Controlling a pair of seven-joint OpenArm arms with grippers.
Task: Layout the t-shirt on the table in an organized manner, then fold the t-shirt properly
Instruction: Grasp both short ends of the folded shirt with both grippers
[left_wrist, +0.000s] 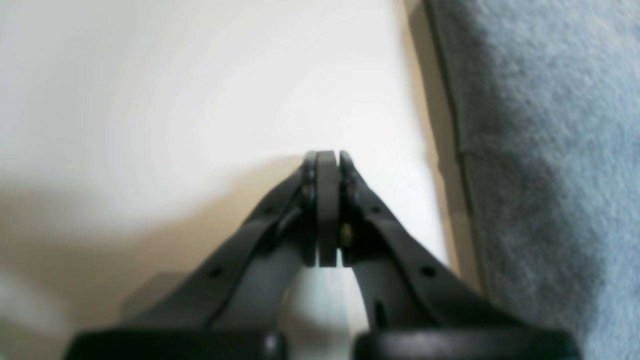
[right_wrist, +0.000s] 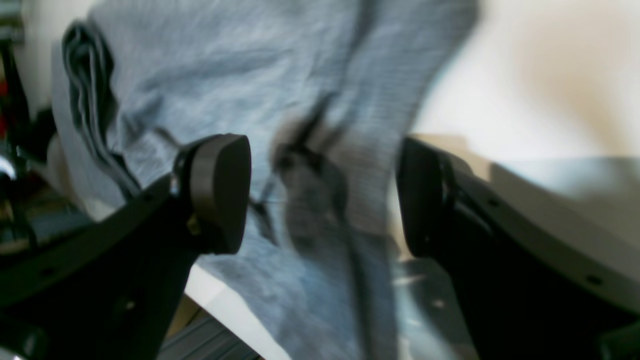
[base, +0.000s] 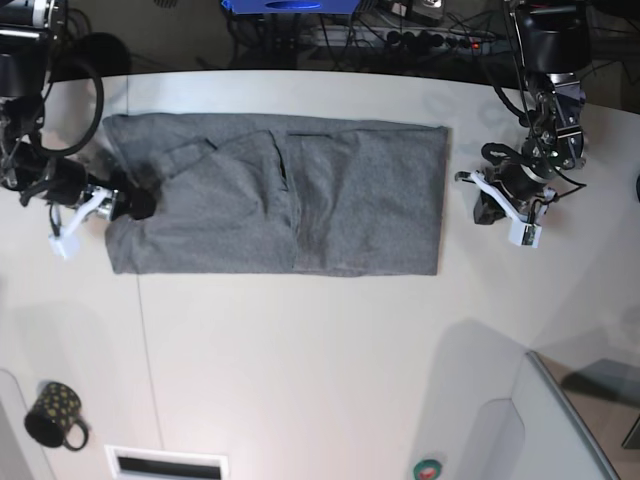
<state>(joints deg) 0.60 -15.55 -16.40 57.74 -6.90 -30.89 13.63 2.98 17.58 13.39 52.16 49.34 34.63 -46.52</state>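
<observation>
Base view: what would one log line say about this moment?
heather-grey cotton t-shirt: partly folded on white table | left tool: shut, empty | right tool: open over shirt edge

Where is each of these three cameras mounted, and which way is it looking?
Base: overhead, looking straight down at the table, the t-shirt, a mug and both arms.
Left wrist: on the left arm, looking along its shut claw at bare table beside the shirt's edge.
Right wrist: on the right arm, looking past its open claw at rumpled shirt.
All three views show the t-shirt.

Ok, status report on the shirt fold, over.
Left gripper shut, empty, beside t-shirt. Right gripper open over the shirt's edge. Shirt partly folded on table. Mug well clear.
</observation>
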